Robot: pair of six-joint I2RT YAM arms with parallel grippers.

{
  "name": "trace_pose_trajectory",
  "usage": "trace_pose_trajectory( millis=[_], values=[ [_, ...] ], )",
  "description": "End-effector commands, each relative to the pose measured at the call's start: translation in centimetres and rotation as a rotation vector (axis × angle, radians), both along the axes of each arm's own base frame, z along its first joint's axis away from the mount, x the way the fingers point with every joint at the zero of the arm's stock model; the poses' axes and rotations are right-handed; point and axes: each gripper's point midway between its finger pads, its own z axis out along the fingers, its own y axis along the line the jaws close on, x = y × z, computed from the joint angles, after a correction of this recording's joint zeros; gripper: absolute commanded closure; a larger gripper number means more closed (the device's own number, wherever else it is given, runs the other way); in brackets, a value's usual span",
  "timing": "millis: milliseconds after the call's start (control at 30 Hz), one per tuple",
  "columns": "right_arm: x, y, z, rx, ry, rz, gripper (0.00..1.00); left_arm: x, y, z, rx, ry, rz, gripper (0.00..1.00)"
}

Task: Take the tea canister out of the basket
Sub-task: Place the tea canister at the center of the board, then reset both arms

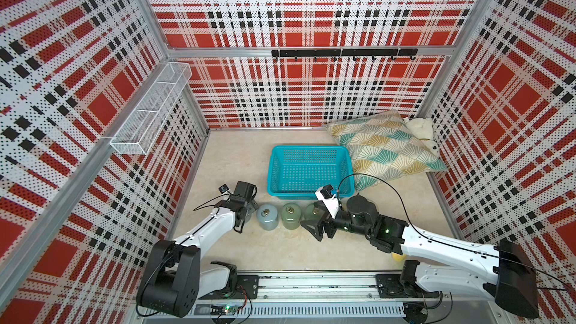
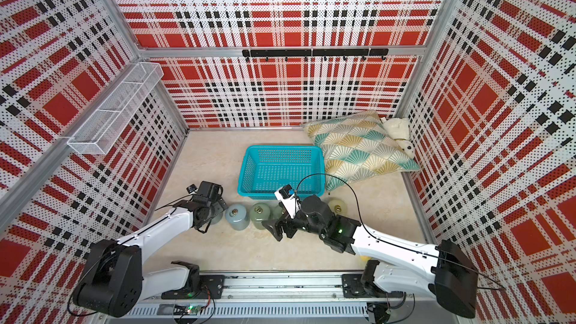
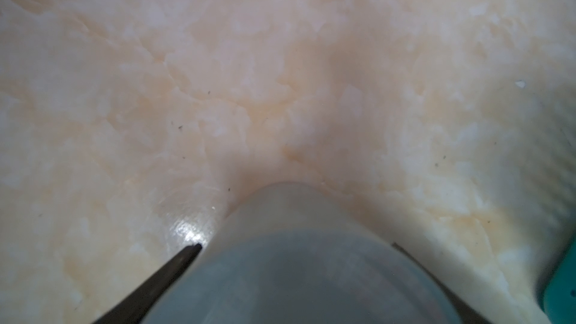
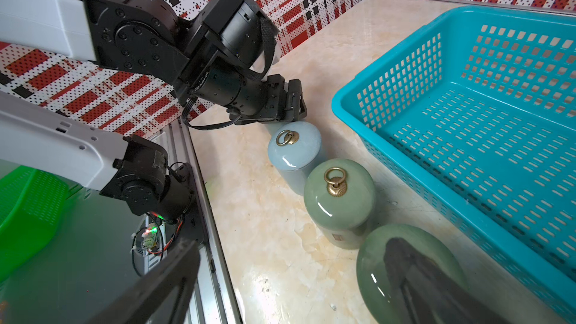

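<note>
Left fingers astride grey tea canister

Bright even light, close-up seemingly blurred

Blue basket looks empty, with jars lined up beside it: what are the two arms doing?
The basket holds nothing; the tea canisters stand in a row on the floor in front of it. The left claw straddles the grey canister at one end. The right claw hangs open and empty by a green canister.
</note>
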Motion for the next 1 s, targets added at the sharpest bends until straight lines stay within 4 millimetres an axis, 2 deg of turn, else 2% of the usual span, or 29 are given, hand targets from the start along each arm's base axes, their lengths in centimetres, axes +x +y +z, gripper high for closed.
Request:
trace_pose_trajectory(
  millis=[0,233,400,467,600,700,833,967],
  values=[
    [0.8,-0.6,1.4,0.005,-0.038,-0.062,0.00,1.2,-0.3,2.0,-0.032,-0.056,-0.015,0.02],
    [2.9,-3.3,2.2,-0.005,-0.102,-0.235,0.00,3.2,-0.2,6.5,-0.033,-0.154,-0.036,0.01],
    [5.0,-6.3,2.2,-0.016,-0.136,-0.404,0.00,4.1,-0.3,10.2,-0.043,-0.253,-0.056,0.01],
    [5.6,-7.1,2.3,-0.002,-0.134,-0.431,0.00,4.1,-0.4,11.0,-0.049,-0.278,-0.063,0.01],
    [6.7,-8.7,2.1,0.008,-0.116,-0.486,0.00,3.8,-0.3,11.4,-0.053,-0.288,-0.076,0.01],
    [7.6,-10.1,2.0,-0.002,-0.123,-0.556,0.00,4.6,0.1,12.6,-0.043,-0.316,-0.077,0.01],
    [9.4,-13.5,1.4,-0.051,-0.140,-0.736,0.00,6.3,0.1,14.7,-0.030,-0.379,-0.091,0.01],
    [11.5,-18.6,0.4,-0.102,-0.130,-0.965,0.00,8.3,0.8,17.0,0.012,-0.508,-0.065,0.01]
  ],
)
